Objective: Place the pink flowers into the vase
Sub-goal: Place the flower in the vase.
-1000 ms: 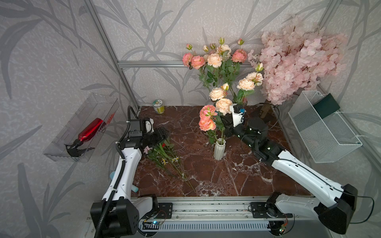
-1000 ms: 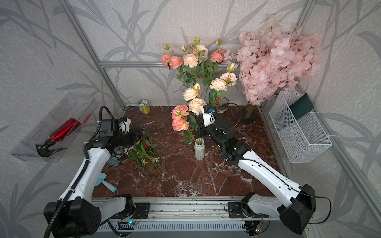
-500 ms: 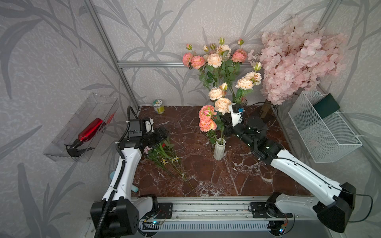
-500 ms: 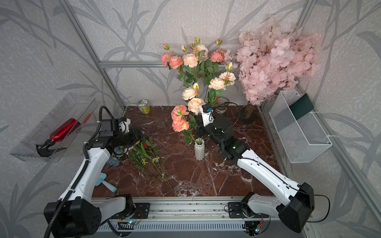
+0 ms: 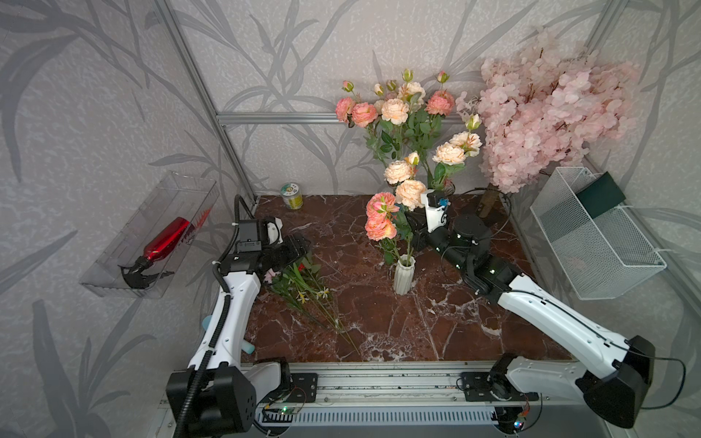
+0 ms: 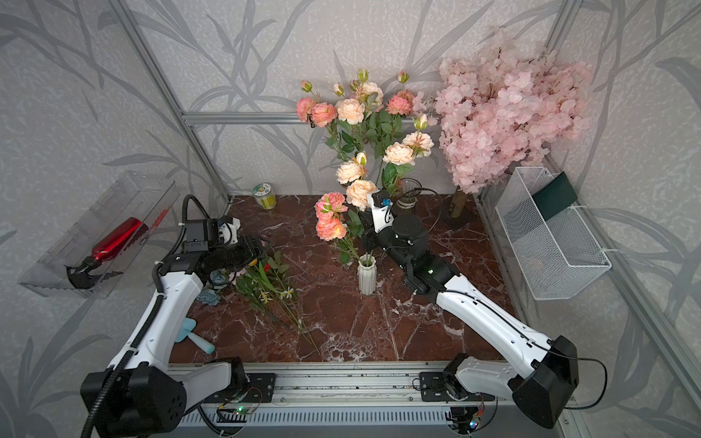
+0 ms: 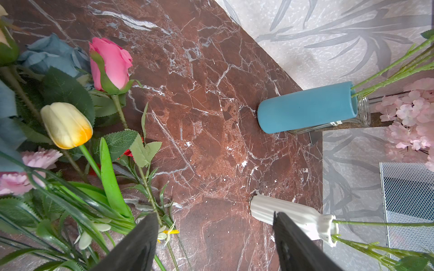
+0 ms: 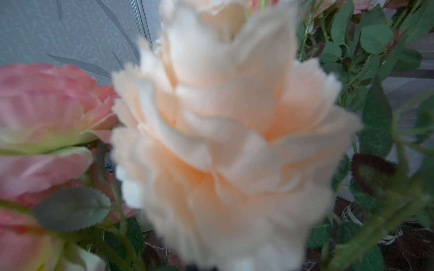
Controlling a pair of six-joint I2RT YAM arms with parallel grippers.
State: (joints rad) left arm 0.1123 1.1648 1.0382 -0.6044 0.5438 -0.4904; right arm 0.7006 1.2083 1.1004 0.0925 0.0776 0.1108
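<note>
Hovering wide over loose stems (image 5: 303, 286), left gripper (image 7: 215, 217); right gripper (image 5: 414, 232) closed amid pink flowers (image 5: 380, 217).

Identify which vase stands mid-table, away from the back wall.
The white ribbed ceramic vase stands alone mid-table; the blue cylindrical vase and clear glass jar stand together by the wall.

The pink flowers (image 5: 380, 219) are salmon-to-peach, the vase (image 5: 404, 273) ribbed white.

Robot test cell: aluminium frame (image 5: 273, 118), wallpapered panels (image 5: 95, 94), marble tabletop (image 5: 379, 314).
</note>
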